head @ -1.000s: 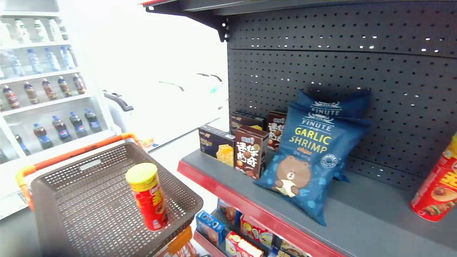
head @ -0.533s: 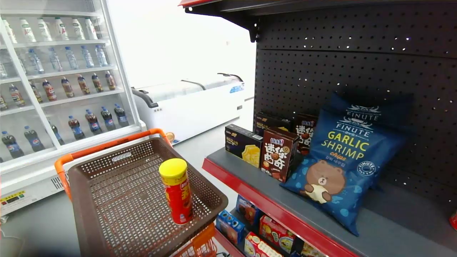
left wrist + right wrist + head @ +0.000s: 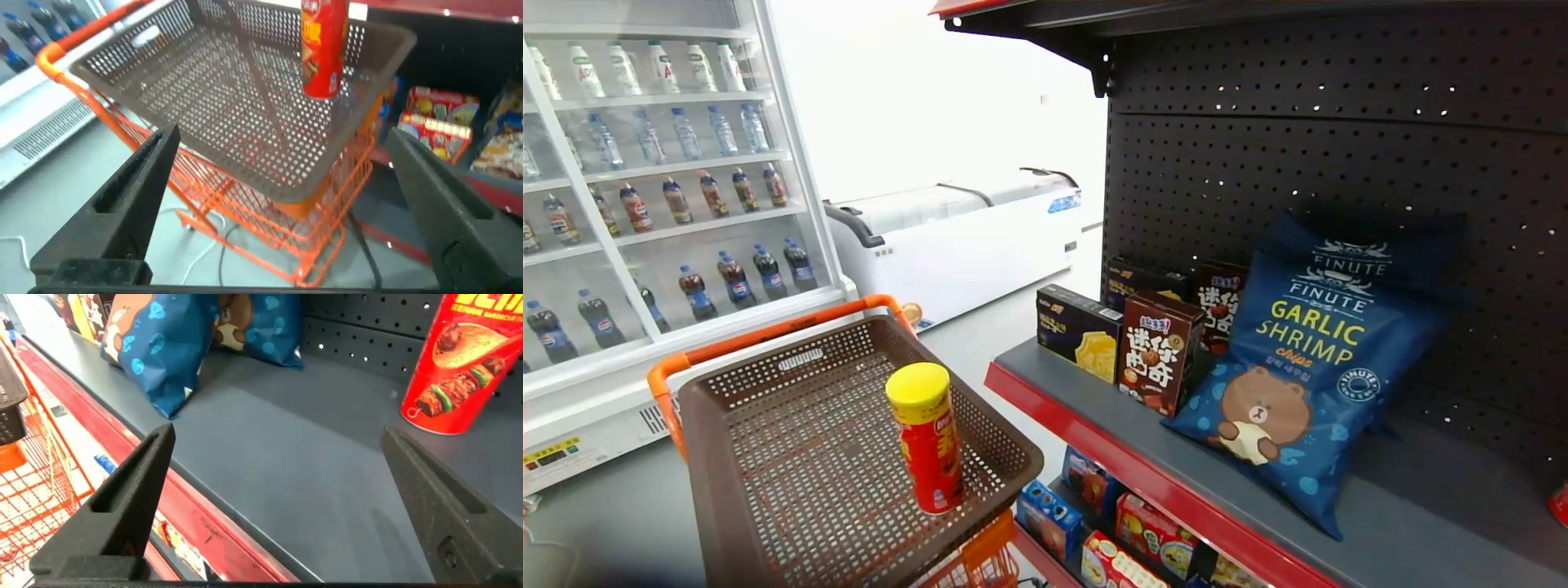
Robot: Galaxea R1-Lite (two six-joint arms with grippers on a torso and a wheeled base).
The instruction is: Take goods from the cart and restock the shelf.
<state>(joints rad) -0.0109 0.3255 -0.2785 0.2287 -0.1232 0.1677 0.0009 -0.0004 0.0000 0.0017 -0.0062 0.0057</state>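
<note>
Cans are numbering two: one red cylindrical snack can with a yellow lid (image 3: 927,449) is standing upright in the brown perforated plastic cart basket (image 3: 768,457), and our right wrist view is showing a second red can (image 3: 458,363) standing on the grey metal shelf with a red front edge (image 3: 1421,523). We are counting two blue chip bags (image 3: 1298,367), one leaning behind the other against the black pegboard (image 3: 1339,147), and four dark snack boxes (image 3: 1160,351) beside them. Our left wrist view is showing the orange wire cart frame (image 3: 270,212) under the basket. Left gripper (image 3: 280,135) and right gripper (image 3: 278,431) are both hanging with jaws spread wide, gripping nothing.
</note>
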